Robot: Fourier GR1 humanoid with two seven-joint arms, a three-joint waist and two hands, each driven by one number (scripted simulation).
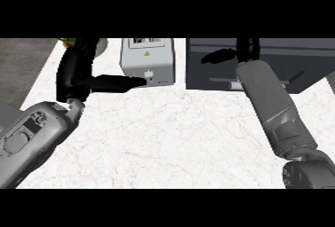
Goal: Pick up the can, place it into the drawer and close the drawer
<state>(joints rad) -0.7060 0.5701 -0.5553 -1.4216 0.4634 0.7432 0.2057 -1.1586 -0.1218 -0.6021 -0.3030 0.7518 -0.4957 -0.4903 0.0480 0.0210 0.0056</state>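
Observation:
The can shows nowhere in the head view. A dark grey drawer unit (297,57) stands at the counter's back right, with a pale handle strip (222,80) on its front. My right hand (244,48) reaches over the unit's top, its thumb out to the left, and the view's upper edge cuts most of it off. Whether it holds anything is hidden. My left hand (73,75) stands open at the back left, fingers stretched upward and its thumb (121,83) pointing right, the tip touching or nearly touching the white box (149,57).
The white box, an appliance with a warning label, stands at the back centre. A small green and yellow object (66,42) peeks out behind my left hand. White marble counter (170,142) spreads between both forearms; its left edge runs along a grey floor.

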